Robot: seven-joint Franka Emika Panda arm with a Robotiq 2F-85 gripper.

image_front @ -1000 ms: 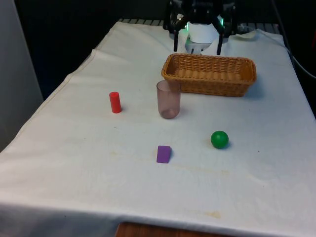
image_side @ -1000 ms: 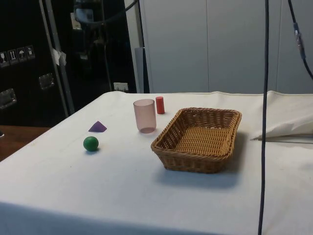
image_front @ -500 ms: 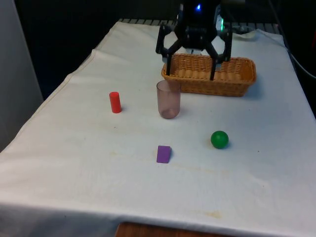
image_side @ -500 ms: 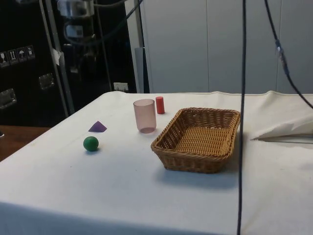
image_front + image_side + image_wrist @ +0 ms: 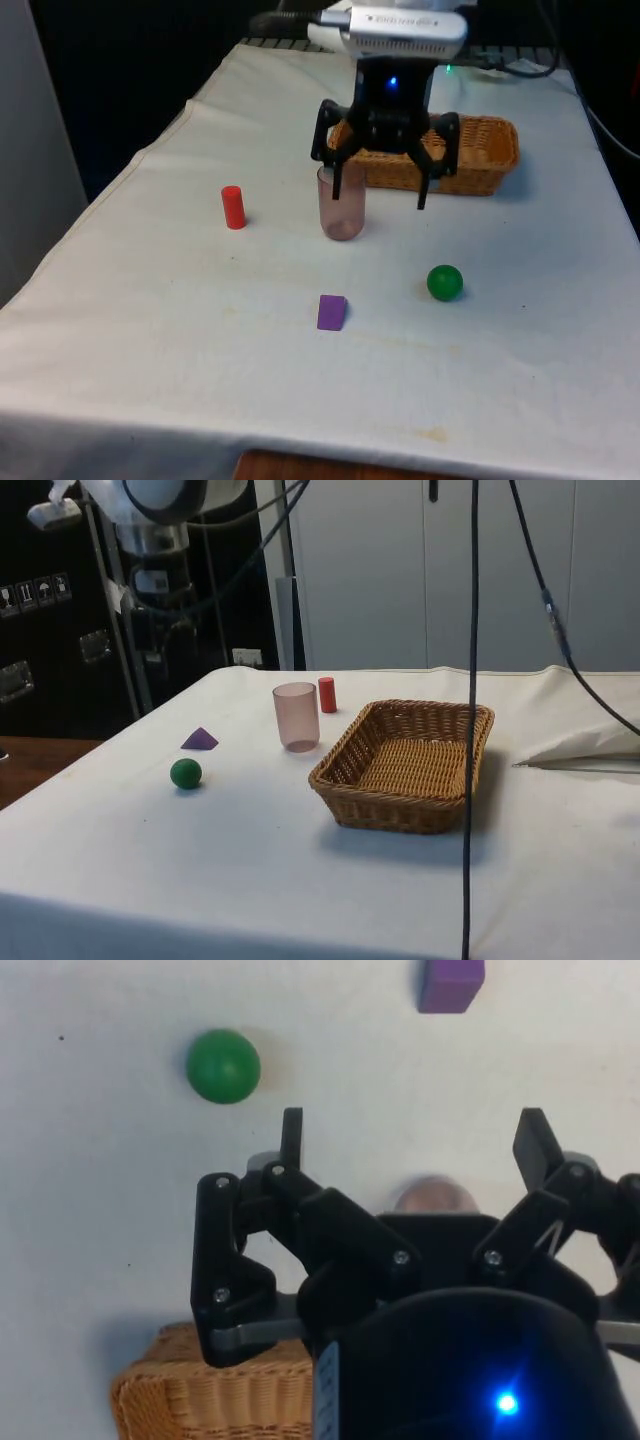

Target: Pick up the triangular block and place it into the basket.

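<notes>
Since a second ago gripper (image 5: 381,195) has come down and forward, in the air on the front camera's side of pink cup (image 5: 342,205), jaws spread, empty; purple triangular block (image 5: 332,312) lies nearer the front camera, beyond the cup, untouched on cloth.

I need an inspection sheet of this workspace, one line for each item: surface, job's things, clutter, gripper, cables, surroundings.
Surface: white cloth over the table, a few faint stains.
Job's things: purple triangular block lies free on the cloth near the table's front; wicker basket at the far end, nothing seen inside in the side view.
Clutter: pink tumbler upright in front of the basket; red cylinder upright at the front view's left; green ball at the front view's right.
Gripper: gripper open, holding nothing, in the air between basket and block.
Cables: dark cables hang across the side view.
Surroundings: dark cabinets and pale wall panels behind.
</notes>
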